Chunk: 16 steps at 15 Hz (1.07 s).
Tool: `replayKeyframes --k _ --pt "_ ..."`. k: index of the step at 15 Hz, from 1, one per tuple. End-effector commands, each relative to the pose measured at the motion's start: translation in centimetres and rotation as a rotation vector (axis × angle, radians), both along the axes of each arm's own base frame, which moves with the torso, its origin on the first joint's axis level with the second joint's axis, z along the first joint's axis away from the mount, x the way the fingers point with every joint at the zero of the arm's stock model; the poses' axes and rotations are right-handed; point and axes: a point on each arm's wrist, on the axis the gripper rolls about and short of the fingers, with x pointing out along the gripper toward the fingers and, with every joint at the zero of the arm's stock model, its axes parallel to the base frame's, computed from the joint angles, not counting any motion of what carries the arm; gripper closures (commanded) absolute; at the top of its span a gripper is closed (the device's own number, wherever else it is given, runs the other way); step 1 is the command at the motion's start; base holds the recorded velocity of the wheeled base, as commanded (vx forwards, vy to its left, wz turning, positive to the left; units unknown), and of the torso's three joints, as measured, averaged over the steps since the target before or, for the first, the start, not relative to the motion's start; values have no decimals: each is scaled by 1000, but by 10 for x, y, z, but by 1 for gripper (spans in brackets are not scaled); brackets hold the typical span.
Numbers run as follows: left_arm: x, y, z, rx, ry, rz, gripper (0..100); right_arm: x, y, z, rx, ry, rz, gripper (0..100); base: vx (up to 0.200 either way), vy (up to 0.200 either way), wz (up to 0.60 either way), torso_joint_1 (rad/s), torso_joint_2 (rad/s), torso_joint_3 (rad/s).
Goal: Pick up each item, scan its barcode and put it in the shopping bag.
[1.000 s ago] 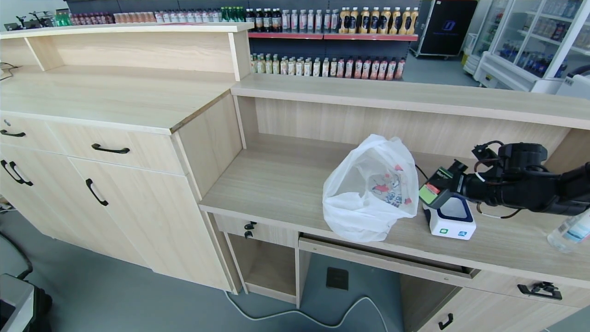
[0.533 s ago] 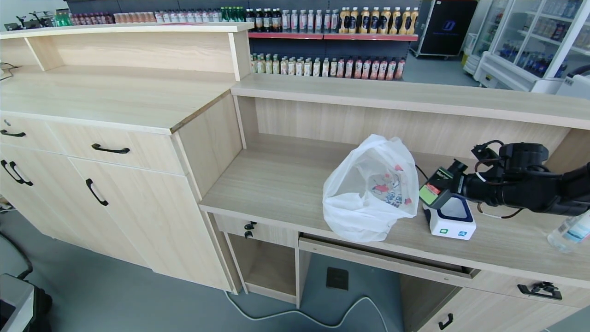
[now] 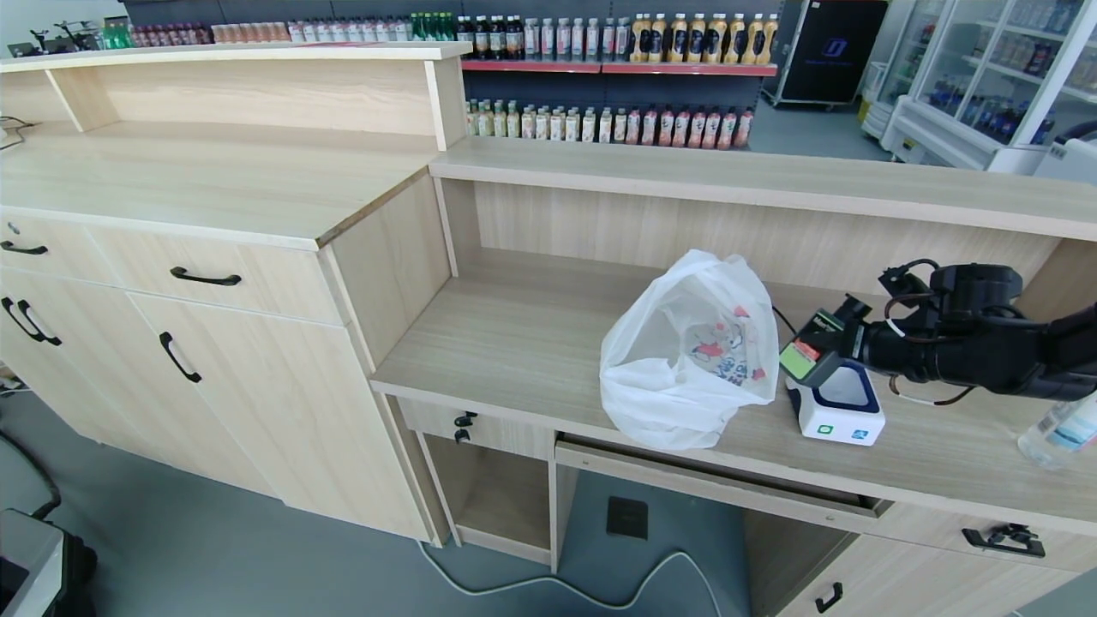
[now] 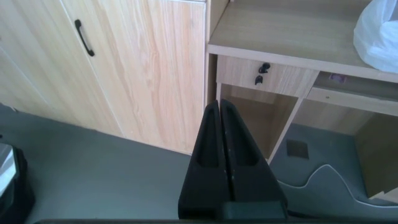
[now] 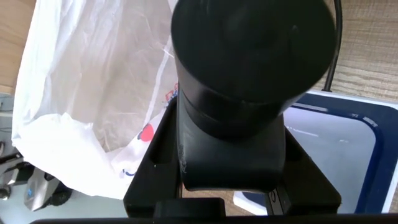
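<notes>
The item (image 3: pixel 807 350), a dark cylinder with a green and red label, is held above the table (image 3: pixel 514 334), over the edge of the scanner (image 3: pixel 836 403) that faces the shopping bag (image 3: pixel 686 351). The right claw (image 3: pixel 840 336) pinches the item from the side; in the right wrist view the item's round dark body (image 5: pixel 249 68) hides the fingertips. The scanner, a white box with a blue-rimmed window (image 5: pixel 339 143), stands on the table just beside the bag. The bag is white, thin and upright (image 5: pixel 93 93), with a red and blue print on its wall. A clear bottle (image 3: pixel 1063 428) lies on the table, well apart from the scanner. The left claw (image 4: pixel 219 112) hangs empty above the grey floor (image 4: pixel 112 174) before the table's cupboards, fingers pressed together.
</notes>
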Motion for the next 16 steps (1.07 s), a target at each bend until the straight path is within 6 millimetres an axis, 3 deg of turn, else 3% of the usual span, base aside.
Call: replayKeyframes --k 1,2,3,5,7,8,12,15,16 --pt "0 0 0 0 0 1 100 -1 0 4 -6 -15 -1 100 0 0 0 0 0 0" --pt "0 0 0 0 0 1 100 -2 0 9 -19 -31 4 100 0 0 0 0 0 0" --pt "0 0 0 0 0 1 100 -8 2 27 -104 -116 38 100 0 0 0 0 0 0" --pt "0 0 0 0 0 1 100 -52 -1 59 -530 -361 153 100 0 0 0 0 0 0" --pt "0 0 0 0 0 1 100 -93 -26 59 -819 -461 149 100 0 0 0 0 0 0" --pt "0 0 0 0 0 1 100 -104 -39 59 -887 -465 142 100 0 0 0 0 0 0" --pt "0 0 0 0 0 1 100 -110 -51 65 -932 -489 140 100 0 0 150 1 1 2" --pt "0 0 0 0 0 1 100 -100 -37 71 -924 -528 99 100 0 0 600 -1 2 -1" --pt "0 0 0 0 0 1 100 -84 -16 79 -778 -565 76 100 0 0 600 2 2 2"
